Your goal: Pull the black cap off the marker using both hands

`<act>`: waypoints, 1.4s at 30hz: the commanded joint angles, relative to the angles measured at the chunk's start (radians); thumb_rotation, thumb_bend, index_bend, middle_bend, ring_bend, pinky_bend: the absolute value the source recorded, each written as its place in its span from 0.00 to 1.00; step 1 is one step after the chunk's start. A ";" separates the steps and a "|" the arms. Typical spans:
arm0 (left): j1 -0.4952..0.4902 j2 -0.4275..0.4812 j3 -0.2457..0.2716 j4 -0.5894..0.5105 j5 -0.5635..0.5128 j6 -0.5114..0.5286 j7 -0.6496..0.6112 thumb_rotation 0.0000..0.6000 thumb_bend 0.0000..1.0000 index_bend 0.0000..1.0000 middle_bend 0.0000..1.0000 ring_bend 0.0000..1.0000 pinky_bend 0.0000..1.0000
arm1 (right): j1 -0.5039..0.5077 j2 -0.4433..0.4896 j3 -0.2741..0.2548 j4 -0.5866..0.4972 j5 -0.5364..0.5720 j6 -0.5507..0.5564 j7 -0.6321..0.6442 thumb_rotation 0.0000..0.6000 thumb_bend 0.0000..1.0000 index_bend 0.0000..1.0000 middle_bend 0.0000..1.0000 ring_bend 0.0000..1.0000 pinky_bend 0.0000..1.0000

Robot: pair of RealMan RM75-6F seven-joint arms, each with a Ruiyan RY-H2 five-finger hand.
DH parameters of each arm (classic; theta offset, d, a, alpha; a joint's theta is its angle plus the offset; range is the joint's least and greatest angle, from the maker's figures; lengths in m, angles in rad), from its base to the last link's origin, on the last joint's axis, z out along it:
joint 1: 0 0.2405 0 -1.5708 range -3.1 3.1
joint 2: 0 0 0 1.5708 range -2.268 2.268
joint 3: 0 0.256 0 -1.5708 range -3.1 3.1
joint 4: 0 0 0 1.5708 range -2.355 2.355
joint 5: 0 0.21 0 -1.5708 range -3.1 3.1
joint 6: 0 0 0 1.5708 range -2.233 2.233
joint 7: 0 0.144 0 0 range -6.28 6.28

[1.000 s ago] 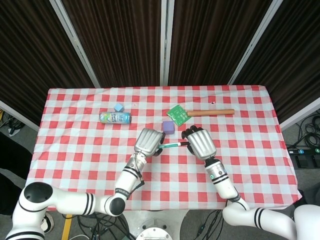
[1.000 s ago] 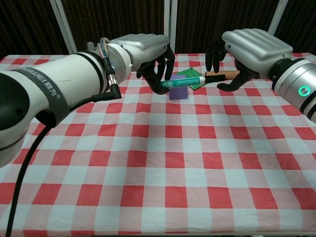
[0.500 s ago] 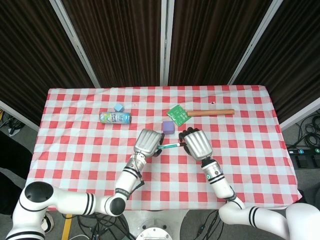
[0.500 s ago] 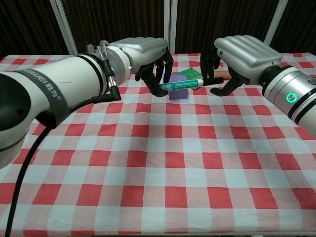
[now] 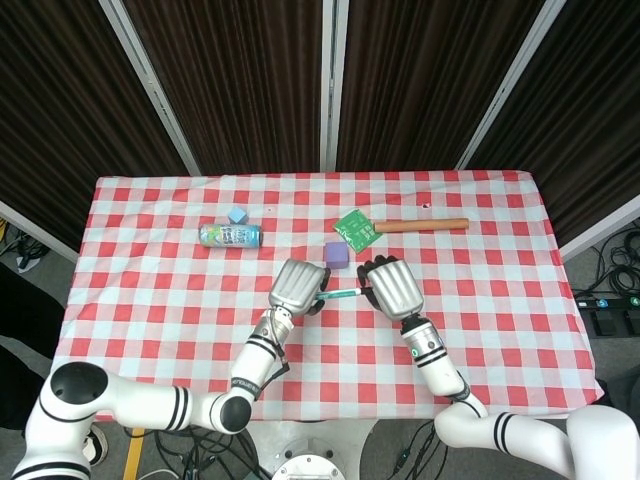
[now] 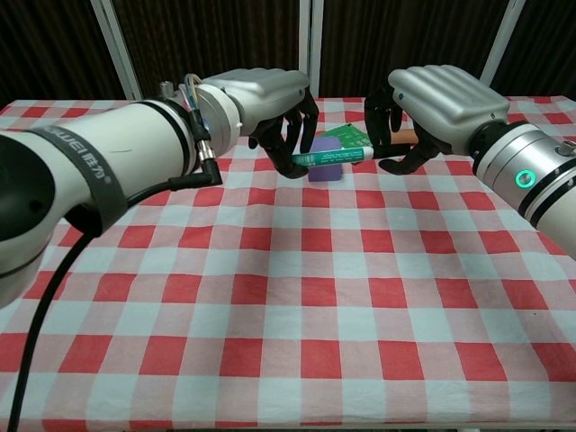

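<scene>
My left hand [image 6: 270,94] kept gripping the marker [image 6: 328,156] while my right hand [image 6: 432,99] slid in, fingers curling around the cap end, so the pull was close.

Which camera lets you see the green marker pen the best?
The chest view. There the marker shows from the side, held above the table between the left hand and the right hand, its green barrel plain. In the head view only a short teal piece peeks out between the two hands.
</scene>
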 commanded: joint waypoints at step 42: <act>0.007 -0.008 0.044 0.005 0.018 -0.004 0.004 1.00 0.42 0.60 0.60 0.56 0.59 | 0.010 -0.069 -0.028 0.088 0.006 0.000 -0.047 1.00 0.33 0.78 0.70 0.53 0.60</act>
